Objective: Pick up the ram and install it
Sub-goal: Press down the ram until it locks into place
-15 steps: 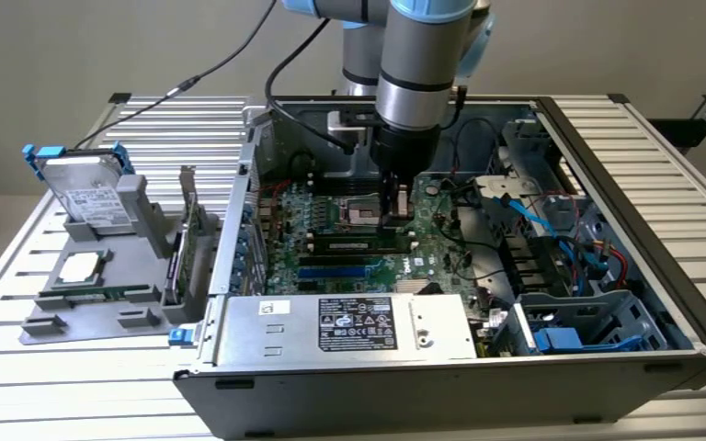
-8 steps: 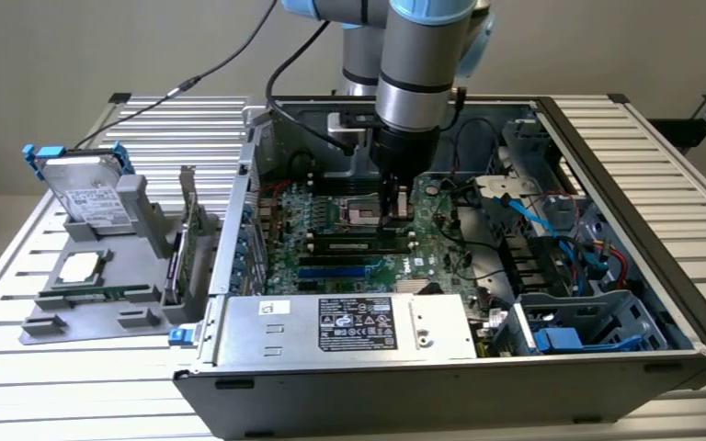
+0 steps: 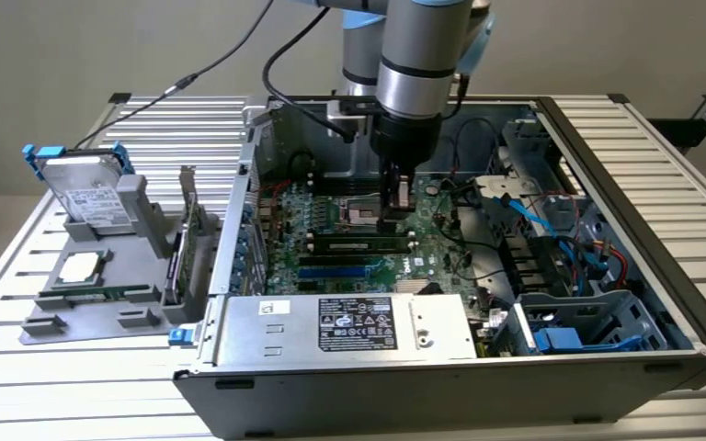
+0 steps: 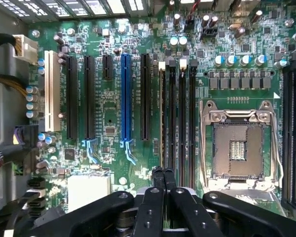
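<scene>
One thin green ram stick (image 3: 356, 245) lies seated in its black slot just below the gripper (image 4: 163, 173), whose jaws are fully closed, holding nothing, apparently pressing it home.

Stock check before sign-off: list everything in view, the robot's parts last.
computer case: one, dark grey, open on the table
table: one, silver slats, under everything
motherboard: one, green, inside the case
ram: two, green with black chips, one along the memory slots beside the socket, one in the grey tray on the left
processor socket: one, silver, on the motherboard
power supply: one, silver, near edge of the case
hard drive: one, silver, exterior view's left
gripper: one, black, shut, over the memory slots
</scene>
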